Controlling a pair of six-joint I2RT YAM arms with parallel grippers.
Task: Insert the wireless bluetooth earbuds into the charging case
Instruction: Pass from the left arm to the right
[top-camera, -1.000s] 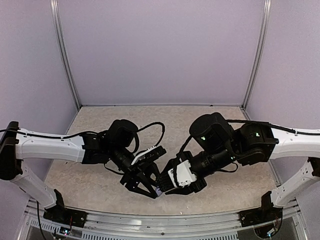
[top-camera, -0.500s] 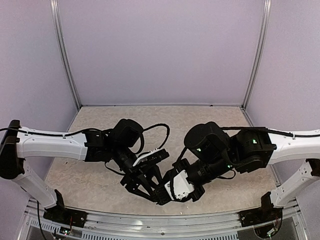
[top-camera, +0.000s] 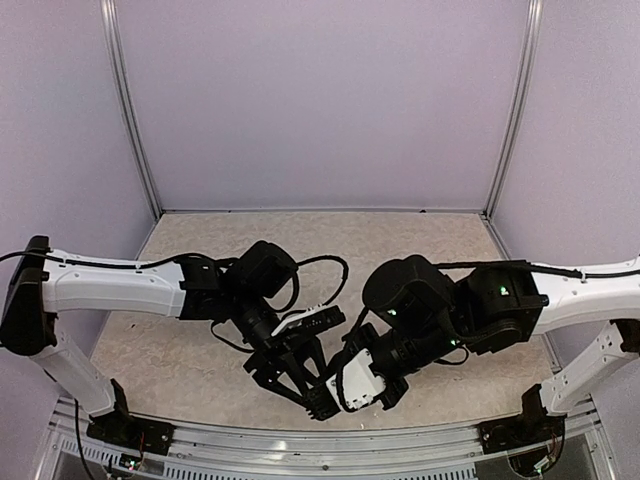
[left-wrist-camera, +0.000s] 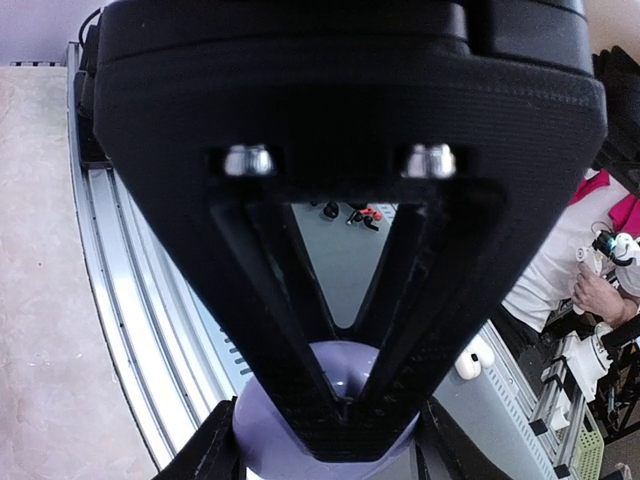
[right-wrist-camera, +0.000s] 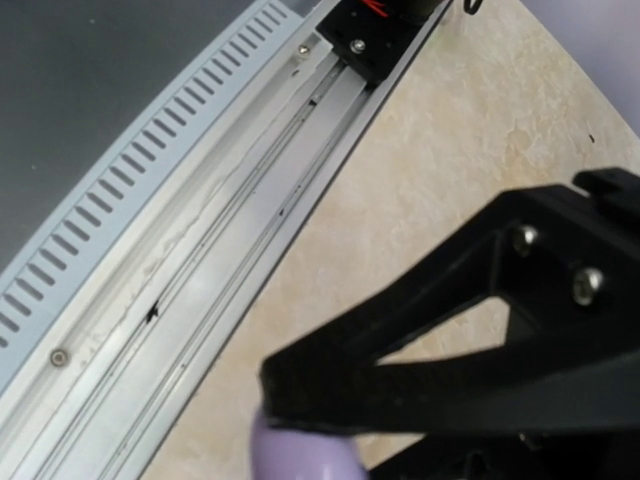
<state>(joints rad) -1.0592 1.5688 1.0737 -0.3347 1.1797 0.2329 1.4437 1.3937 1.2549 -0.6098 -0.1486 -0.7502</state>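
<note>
Left claw (left-wrist-camera: 345, 415) pinches lilac charging case (left-wrist-camera: 262, 440) at its tips. Right claw (top-camera: 330, 395) gap unreadable. Risk: crowded claws dislodge the case.

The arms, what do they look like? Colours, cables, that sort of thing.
The left arm and right arm have white links with bulky black joints, and thin black cables loop along them. The left gripper and right gripper have black triangular open-frame fingers fixed with silver screws.
</note>
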